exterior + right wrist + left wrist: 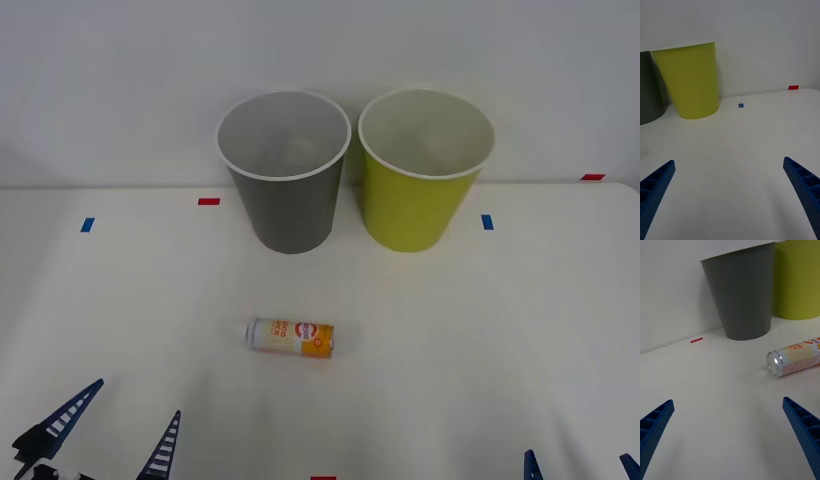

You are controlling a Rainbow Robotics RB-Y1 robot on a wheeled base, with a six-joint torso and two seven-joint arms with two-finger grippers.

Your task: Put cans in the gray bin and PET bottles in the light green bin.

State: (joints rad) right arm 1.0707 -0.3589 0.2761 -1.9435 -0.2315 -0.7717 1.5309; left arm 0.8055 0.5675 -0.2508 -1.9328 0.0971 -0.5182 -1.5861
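Observation:
A slim white-to-orange can (292, 337) (795, 358) lies on its side at the middle of the white table. Behind it, against the wall, the gray bin (290, 210) (743, 296) (647, 97) stands on the left. The light green bin (410, 210) (690, 82) (797, 281) is beside it on the right. Both bins are upright. My left gripper (110, 435) (728, 401) is open near the front left, short of the can and to its left. At the front right my right gripper (578, 468) (729, 162) is open and holds nothing. PET bottles are out of view.
Small tape marks lie on the table: red (208, 201) and blue (87, 224) on the left, blue (487, 221) and red (592, 177) on the right. A white wall rises right behind the bins.

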